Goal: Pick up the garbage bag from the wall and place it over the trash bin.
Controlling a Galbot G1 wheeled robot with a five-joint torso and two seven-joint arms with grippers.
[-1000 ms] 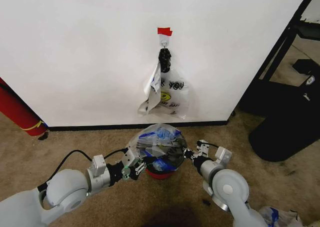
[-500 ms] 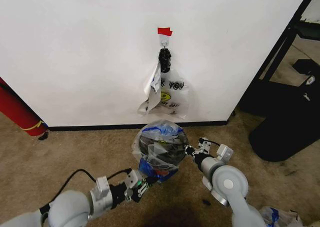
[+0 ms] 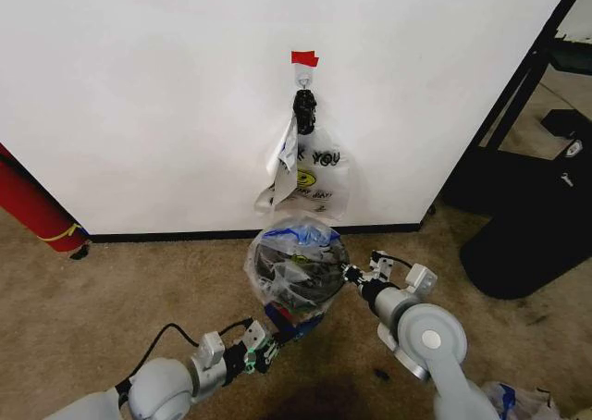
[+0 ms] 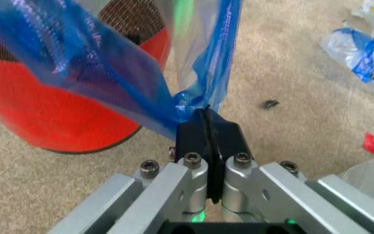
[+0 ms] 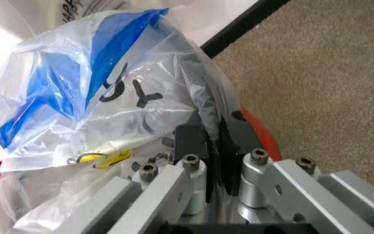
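Left hand (image 3: 262,353) low (fingers pinched), right hand (image 3: 351,276) clamped

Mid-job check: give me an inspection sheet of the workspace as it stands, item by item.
Surface: brown carpet, running up to a white wall with a black baseboard.
Job's things: garbage bag draped over the trash bin.
Clutter: second smiley bag on the wall hook under red tape; loose bag on the floor.
Grippers: left gripper shut on the bag's blue edge, low by the bin; right gripper shut on the bag at the bin's side.
Cables: black cable along the left arm.
Surroundings: big black rounded object, red cylinder.
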